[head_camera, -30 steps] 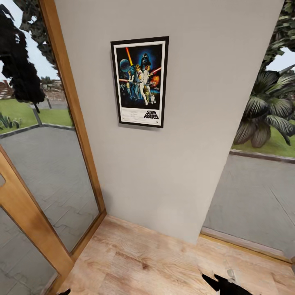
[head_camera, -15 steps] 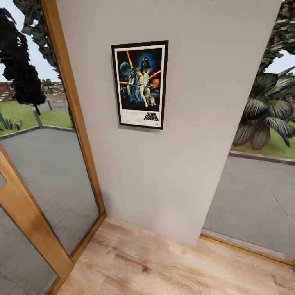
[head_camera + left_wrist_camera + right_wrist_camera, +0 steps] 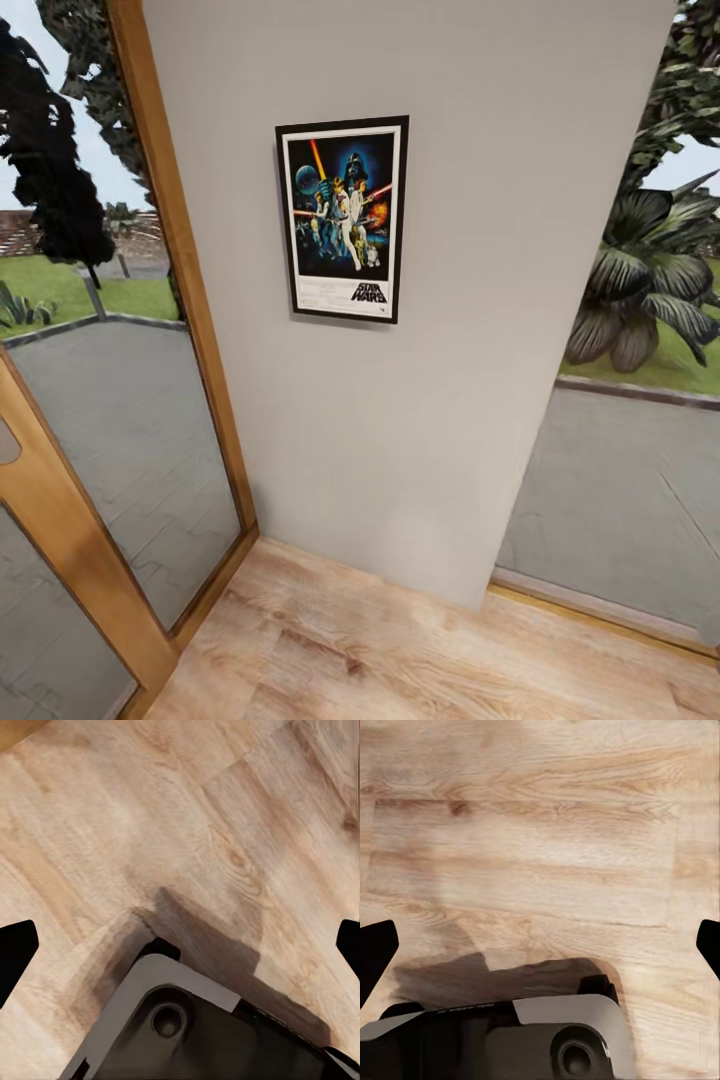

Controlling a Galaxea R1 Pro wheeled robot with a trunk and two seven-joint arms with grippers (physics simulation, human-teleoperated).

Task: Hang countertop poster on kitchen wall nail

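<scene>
The black-framed Star Wars poster [image 3: 343, 218] hangs upright and flat on the pale grey wall [image 3: 450, 300] in the head view, with nothing holding it. Whatever nail carries it is hidden behind the frame. The kitchen countertop is out of view. In the left wrist view my left gripper [image 3: 180, 945] points down at the wooden floor, open, its dark fingertips [image 3: 15, 949] spread far apart with nothing between them. My right gripper [image 3: 540, 945] is likewise open over the floor, with its fingertips [image 3: 376, 949] apart and nothing between them.
A wooden door frame [image 3: 170, 250] with glass panes stands left of the wall, and a glass pane [image 3: 620, 480] lies to its right. Light wood floor [image 3: 400, 650] runs up to the wall. The robot's grey base [image 3: 172, 1020] [image 3: 547, 1035] sits below both grippers.
The head view has shifted, so the poster sits a little lower in the picture. The dark gripper part at the lower right edge one second ago has dropped out of that view.
</scene>
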